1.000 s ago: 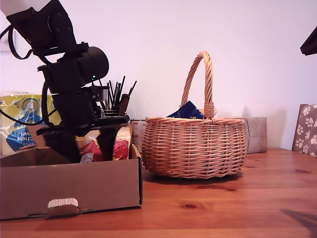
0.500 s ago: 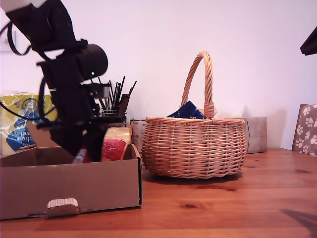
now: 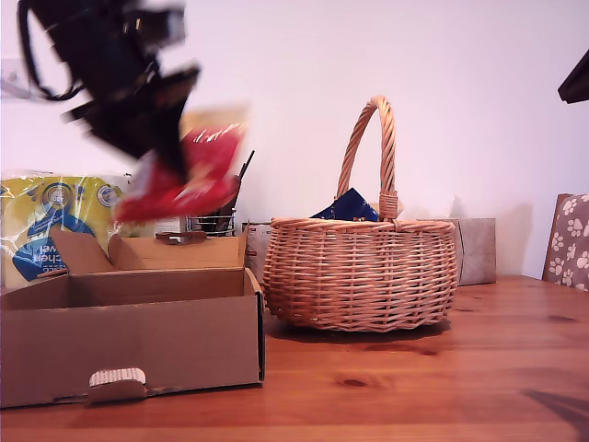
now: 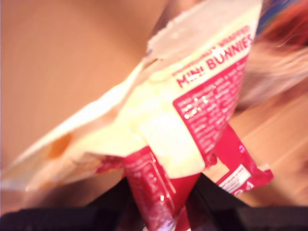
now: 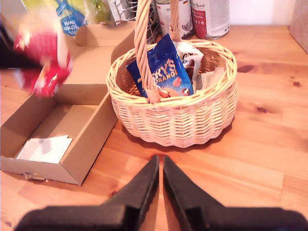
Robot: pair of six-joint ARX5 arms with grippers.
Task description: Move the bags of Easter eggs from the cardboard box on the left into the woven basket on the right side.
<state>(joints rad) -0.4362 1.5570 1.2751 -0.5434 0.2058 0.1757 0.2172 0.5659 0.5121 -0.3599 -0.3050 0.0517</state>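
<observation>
Wooden tabletop (image 3: 414, 387) and pale wall: my first gripper (image 3: 170, 152), blurred at ten o'clock, pinches the cream-and-red bag (image 3: 189, 170) above the cardboard box (image 3: 129, 336). Second wrist view: my second gripper (image 5: 160, 180), jaws pressed together, faces the woven basket (image 5: 178, 120).

Wooden table (image 3: 414, 387), bare surface with knots in the grain. Yellow-and-blue pack (image 3: 46, 221) stands at the far side on the exterior view's left. Wire holder (image 3: 213, 221) with dark sticks beside it. Grey-beige box (image 3: 477, 249) far right, against the white wall (image 3: 442, 92). Paw-print cushion (image 3: 571, 238) at the exterior view's right edge. Tins (image 5: 209, 17) stand on the table; their labels are too small to read.
</observation>
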